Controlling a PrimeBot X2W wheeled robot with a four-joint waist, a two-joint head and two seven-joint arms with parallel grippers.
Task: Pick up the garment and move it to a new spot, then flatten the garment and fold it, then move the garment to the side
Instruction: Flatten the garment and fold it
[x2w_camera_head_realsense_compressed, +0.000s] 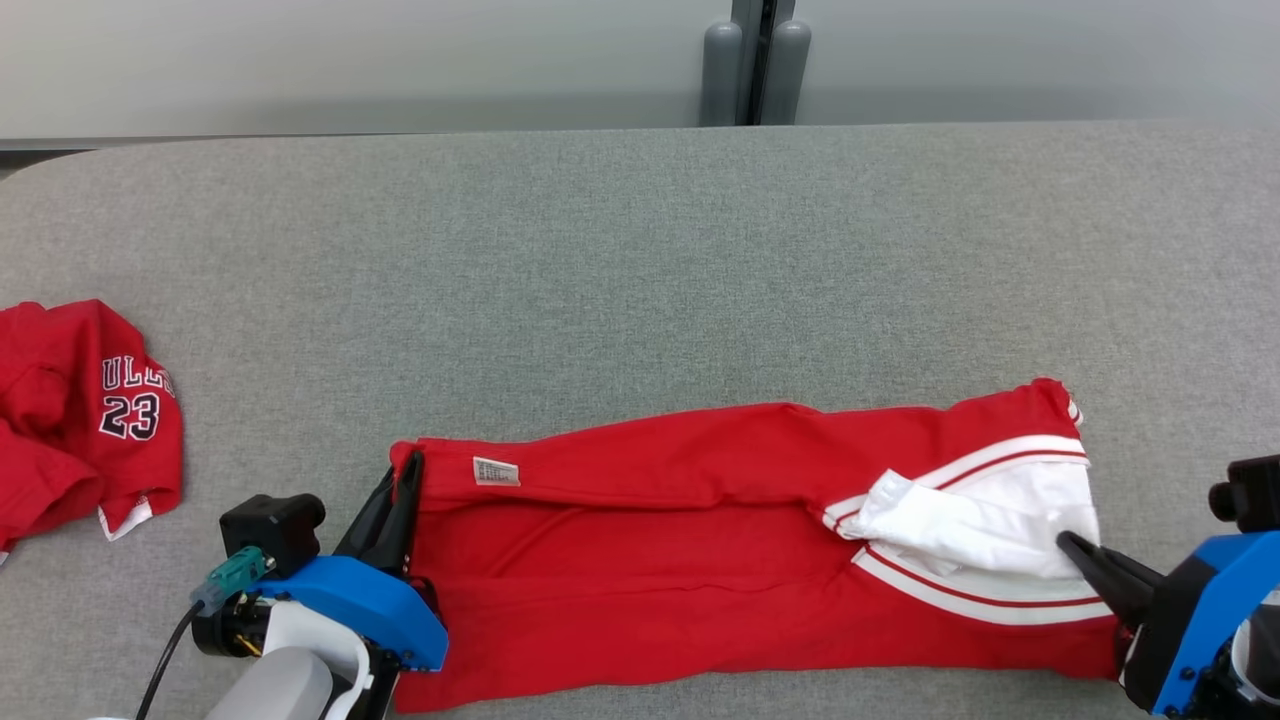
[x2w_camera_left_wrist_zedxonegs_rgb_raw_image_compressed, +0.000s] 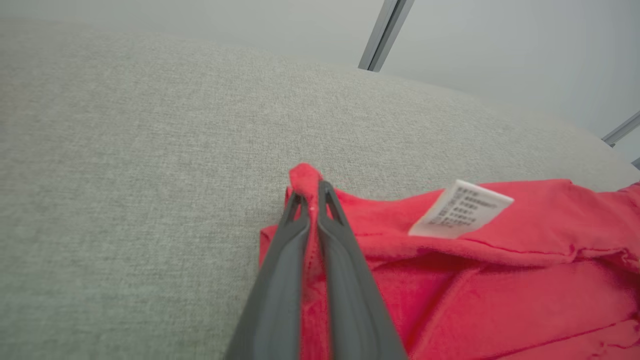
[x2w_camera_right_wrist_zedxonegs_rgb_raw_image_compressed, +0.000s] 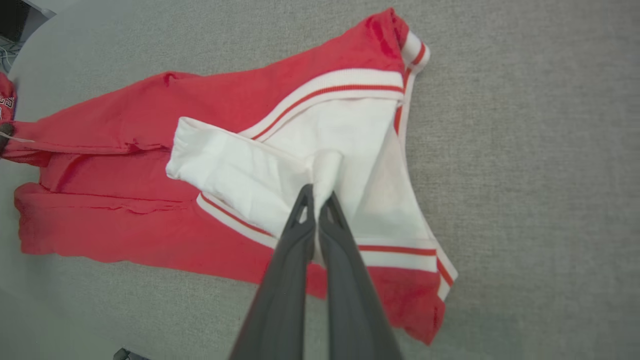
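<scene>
Holding the red white-trimmed jersey garment (x2w_camera_head_realsense_compressed: 650, 560), left fingers (x2w_camera_left_wrist_zedxonegs_rgb_raw_image_compressed: 281, 260) and right fingers (x2w_camera_right_wrist_zedxonegs_rgb_raw_image_compressed: 287, 265) are pinching shut on opposite ends; I'd be letting go with the left next.

A long red cloth garment with white striped trim (x2w_camera_head_realsense_compressed: 650, 560) lies stretched left to right on the near part of a wide grey fabric-covered table (x2w_camera_head_realsense_compressed: 640, 250). A small white rectangular care label (x2w_camera_head_realsense_compressed: 496, 471) sits on the garment near its left end. Just left of the label, the left gripper (x2w_camera_head_realsense_compressed: 410, 465) pinches the garment's far left corner. The right gripper (x2w_camera_head_realsense_compressed: 1068, 543) is at the right end, pinching the turned-out white lining (x2w_camera_head_realsense_compressed: 980, 520). A crumpled red jersey numbered 23 (x2w_camera_head_realsense_compressed: 85, 420) lies at the table's left edge, well apart from the garment. Two grey rounded posts (x2w_camera_head_realsense_compressed: 755, 70) stand behind the table's far edge.
</scene>
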